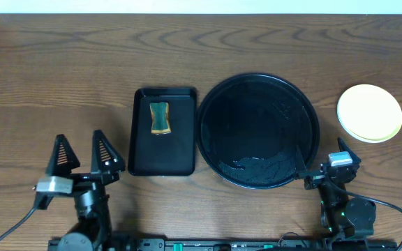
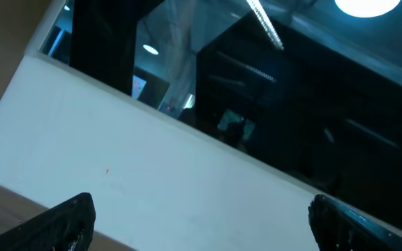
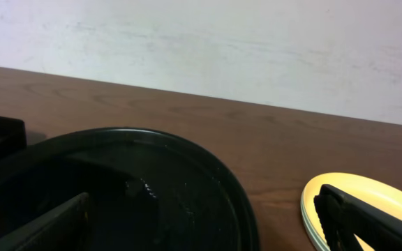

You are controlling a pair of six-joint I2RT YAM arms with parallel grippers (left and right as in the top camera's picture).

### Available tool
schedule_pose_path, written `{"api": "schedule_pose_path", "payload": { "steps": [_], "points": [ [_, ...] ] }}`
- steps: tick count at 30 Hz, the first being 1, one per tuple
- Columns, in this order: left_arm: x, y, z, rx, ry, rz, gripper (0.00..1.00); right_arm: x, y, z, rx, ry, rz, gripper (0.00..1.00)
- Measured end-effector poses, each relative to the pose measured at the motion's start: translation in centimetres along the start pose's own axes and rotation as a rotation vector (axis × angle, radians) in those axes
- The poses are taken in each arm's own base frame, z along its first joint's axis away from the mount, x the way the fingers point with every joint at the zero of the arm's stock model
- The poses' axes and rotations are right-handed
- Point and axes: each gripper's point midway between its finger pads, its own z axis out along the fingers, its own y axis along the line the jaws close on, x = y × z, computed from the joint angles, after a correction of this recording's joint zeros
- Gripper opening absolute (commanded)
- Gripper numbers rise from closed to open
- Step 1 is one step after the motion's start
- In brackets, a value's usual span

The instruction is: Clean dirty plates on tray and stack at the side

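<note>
The big round tray (image 1: 257, 118) sits in the middle of the overhead picture, and nothing is on it. The plates (image 1: 369, 112) sit in a pile on the right side of the picture, on the brown table (image 1: 47, 70), apart from the tray. A yellow plate is on top, and a pale edge peeks out under it. I cannot tell how many are in the pile.

The job looks just about done to me. The best thing now is to keep both arms low and near the bottom edge, away from the pile, so nothing gets bumped. If a plate needs a nudge to sit straight, a slow, soft push on its rim should do.

The left gripper (image 1: 82, 143) is at the lower left, with its two pointy fingers spread wide and holding nothing. The right gripper (image 3: 201, 209) is at the lower right, next to the tray's rim. Its fingers are also wide apart and empty.

The tray is shiny and black with a raised edge, and a few wet drops (image 1: 257, 166) shine on it. The plates look smooth, round and shallow. Left of the round tray is a small black tray (image 1: 180, 150) shaped like a box lid, with a soft-looking yellow and green sponge (image 1: 160, 117) in it. The table has wavy wood lines.
</note>
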Motion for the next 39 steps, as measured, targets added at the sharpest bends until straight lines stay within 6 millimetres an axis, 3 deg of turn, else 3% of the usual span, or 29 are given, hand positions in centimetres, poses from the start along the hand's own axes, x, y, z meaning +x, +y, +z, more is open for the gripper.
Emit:
{"api": "schedule_pose_path", "payload": {
  "steps": [11, 19, 29, 39],
  "points": [
    [6.7, 3.3, -0.7, -0.067, 0.141, -0.017, 0.98, 0.0, 0.0, 0.0, 0.0, 0.0, 0.0, 0.99],
    [14.5, 7.3, -3.8, -0.221, 0.473, 0.014, 0.98, 0.0, 0.0, 0.0, 0.0, 0.0, 0.0, 0.99],
    [15.1, 6.6, -4.0, -0.14, 0.528, 0.181, 0.98, 0.0, 0.0, 0.0, 0.0, 0.0, 0.0, 0.99],
    [15.1, 6.6, -4.0, -0.124, 0.533, 0.234, 0.98, 0.0, 0.0, 0.0, 0.0, 0.0, 0.0, 0.99]
  ]
}}
